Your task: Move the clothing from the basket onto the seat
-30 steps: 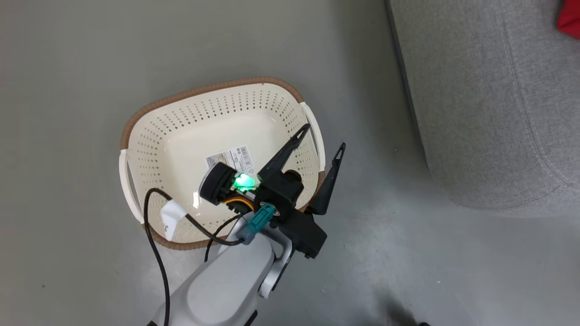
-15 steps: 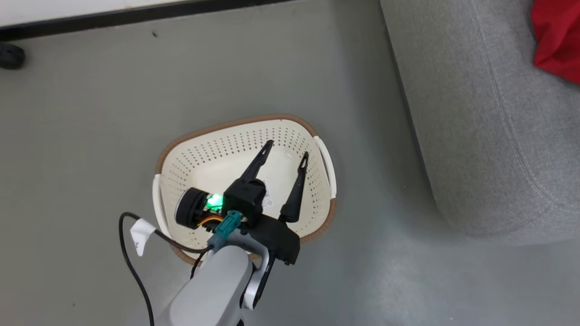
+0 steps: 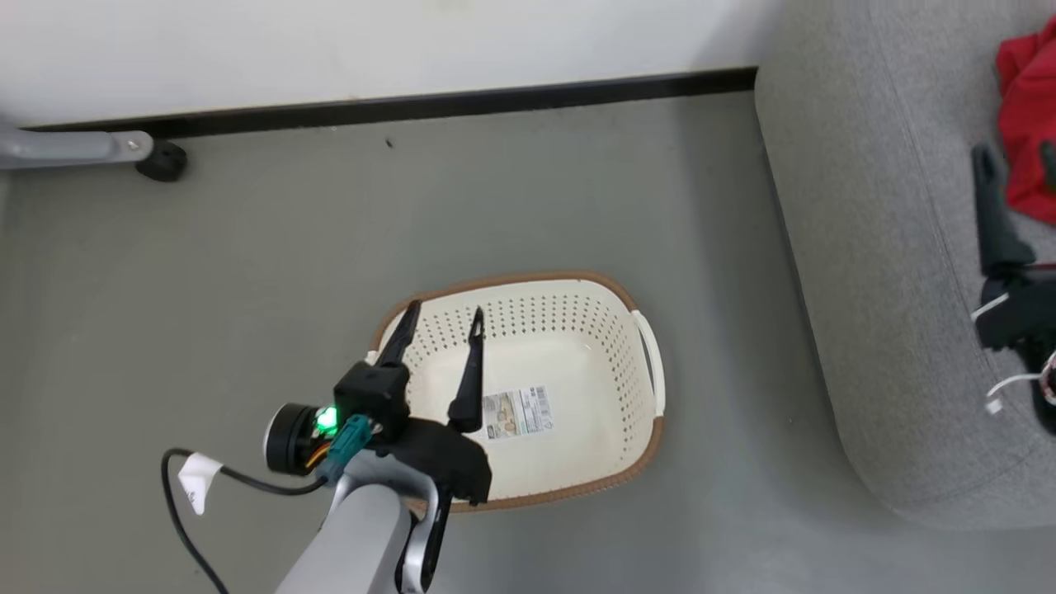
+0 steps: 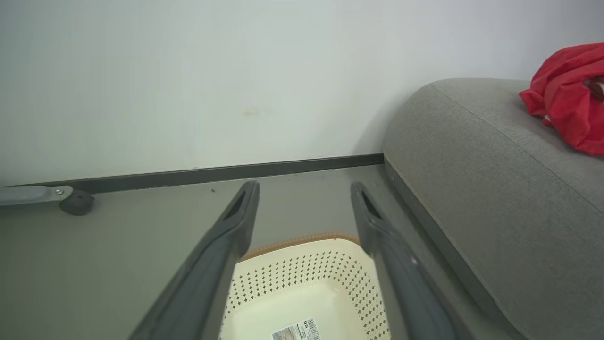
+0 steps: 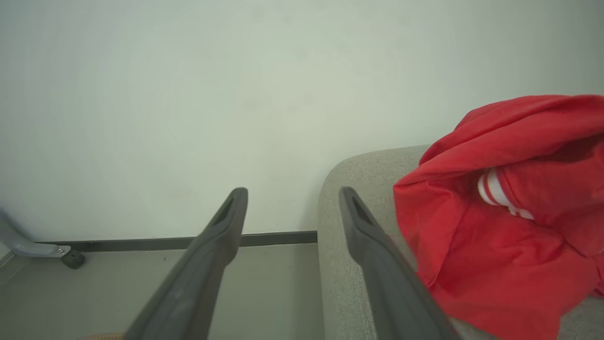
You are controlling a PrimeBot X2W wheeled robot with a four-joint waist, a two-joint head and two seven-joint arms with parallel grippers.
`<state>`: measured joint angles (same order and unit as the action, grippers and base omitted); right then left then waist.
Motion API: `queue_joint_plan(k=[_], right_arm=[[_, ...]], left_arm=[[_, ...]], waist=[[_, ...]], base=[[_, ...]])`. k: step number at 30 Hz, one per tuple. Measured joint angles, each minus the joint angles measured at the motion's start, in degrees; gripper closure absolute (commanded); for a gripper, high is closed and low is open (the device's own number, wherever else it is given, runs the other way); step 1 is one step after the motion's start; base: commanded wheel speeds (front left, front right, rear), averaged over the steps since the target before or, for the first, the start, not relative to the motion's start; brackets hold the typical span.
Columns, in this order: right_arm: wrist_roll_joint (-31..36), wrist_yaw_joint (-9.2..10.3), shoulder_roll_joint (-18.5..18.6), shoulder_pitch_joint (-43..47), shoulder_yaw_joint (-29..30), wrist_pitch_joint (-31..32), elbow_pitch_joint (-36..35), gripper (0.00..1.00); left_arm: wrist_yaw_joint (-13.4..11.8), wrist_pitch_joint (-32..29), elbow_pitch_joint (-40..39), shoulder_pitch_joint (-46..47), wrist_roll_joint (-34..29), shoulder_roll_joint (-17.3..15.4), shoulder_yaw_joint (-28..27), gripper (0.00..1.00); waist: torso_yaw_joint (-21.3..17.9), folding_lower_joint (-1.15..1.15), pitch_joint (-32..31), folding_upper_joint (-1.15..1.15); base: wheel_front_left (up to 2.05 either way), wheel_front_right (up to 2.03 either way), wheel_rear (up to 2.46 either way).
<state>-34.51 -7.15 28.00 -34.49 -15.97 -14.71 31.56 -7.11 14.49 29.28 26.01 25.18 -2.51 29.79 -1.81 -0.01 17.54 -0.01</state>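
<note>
Red clothing [image 3: 1027,124] lies heaped on the seat [image 3: 891,247], well back from its rounded edge nearest the basket [image 3: 569,330], which holds nothing but a label sticker [image 3: 517,411]. I'd judge the moving done; next, the arms just need drawing clear. The left gripper [image 3: 445,309] hangs over the basket's left rim, fingers apart, empty. The right gripper [image 5: 292,191] hovers beside the cloth, fingers spread on nothing. Its wrist view catches white stripes [image 5: 495,189] which the head view misses

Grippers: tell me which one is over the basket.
The left gripper; its open jaws hang above the basket. The right gripper is over the seat, beside the red clothing.
</note>
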Motion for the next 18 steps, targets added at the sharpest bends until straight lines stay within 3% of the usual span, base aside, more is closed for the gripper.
queue_joint_plan(k=[18], right_arm=[[1.68, 0.0, -7.99, 10.03, -3.36, 0.0, -3.47, 0.0]], left_arm=[[0.0, 0.0, -0.79, -9.55, -4.87, -1.79, -12.57, 0.0]], waist=[[4.14, 0.0, -10.02, 0.0]], base=[[0.0, 0.0, 0.0]])
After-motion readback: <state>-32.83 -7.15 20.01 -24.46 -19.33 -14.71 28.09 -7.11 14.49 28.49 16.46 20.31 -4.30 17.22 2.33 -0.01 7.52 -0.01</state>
